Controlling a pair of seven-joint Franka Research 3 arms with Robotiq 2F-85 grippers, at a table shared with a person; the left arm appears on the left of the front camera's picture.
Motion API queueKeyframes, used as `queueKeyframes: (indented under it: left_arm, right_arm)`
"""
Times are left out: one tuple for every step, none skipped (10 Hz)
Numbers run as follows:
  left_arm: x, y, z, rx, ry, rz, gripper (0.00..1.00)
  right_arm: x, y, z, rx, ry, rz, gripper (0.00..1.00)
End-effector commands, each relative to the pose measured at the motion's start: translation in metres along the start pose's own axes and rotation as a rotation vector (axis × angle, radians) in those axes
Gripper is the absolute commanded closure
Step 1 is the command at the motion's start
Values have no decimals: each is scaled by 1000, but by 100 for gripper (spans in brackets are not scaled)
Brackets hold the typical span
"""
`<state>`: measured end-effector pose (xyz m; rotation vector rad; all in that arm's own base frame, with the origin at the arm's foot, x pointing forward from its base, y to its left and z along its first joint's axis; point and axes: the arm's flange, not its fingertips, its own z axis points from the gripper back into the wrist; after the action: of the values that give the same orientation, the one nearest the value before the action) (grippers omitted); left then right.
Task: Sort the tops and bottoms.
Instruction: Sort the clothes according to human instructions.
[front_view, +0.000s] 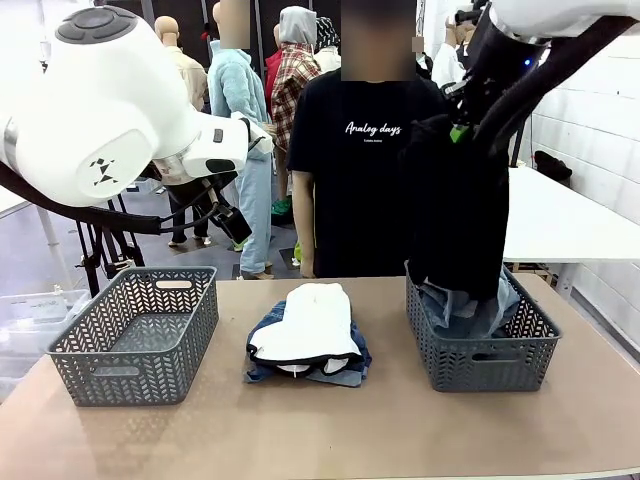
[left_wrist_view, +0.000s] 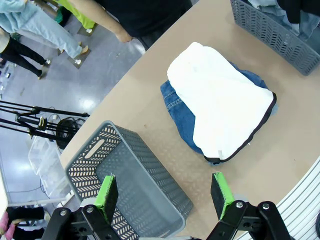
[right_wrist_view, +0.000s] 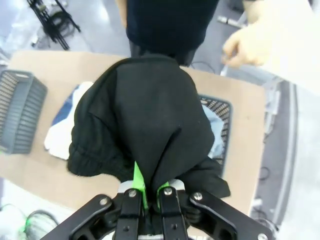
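We are in a robotics lab: white robot arms (front_view: 110, 110) stand over a tan counter (front_view: 320, 430) with grey plastic baskets (front_view: 135, 345), beside a glossy grey floor (left_wrist_view: 100, 65), black tripod stands (left_wrist_view: 35, 122), a white block wall (front_view: 590, 120) and a spare white table (front_view: 560, 220).

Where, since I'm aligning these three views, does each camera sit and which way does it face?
Front view: fixed between the arms, facing across the table at the person; left arm and right arm show.
Left wrist view: above the table, looking down past the open left gripper at the left basket and white top.
Right wrist view: looking down along the shut right gripper clamping the black top.
Shared: front and left wrist views both show the white top on the denim shorts.
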<state>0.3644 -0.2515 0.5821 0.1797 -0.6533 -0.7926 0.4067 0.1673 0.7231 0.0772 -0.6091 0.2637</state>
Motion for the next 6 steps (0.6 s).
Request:
queueKeyframes:
  left_arm:
    - [0, 2, 2, 1, 10, -6, 3]
    - [0, 2, 2, 1, 10, -6, 3]
    - [0, 2, 2, 1, 10, -6, 3]
    - [0, 2, 2, 1, 10, -6, 3]
    - [0, 2, 2, 1, 10, -6, 3]
    - [0, 2, 2, 1, 10, -6, 3]
  right_arm:
    - [12, 16, 23, -6, 0, 42, 100]
    - [12, 16, 23, -6, 0, 42, 100]
    - [12, 16, 23, -6, 0, 42, 100]
    - [6, 19, 21, 5, -3, 32, 100]
    - [22, 7, 12, -43, 7, -1, 100]
    - [34, -16, 3, -20, 13, -49, 100]
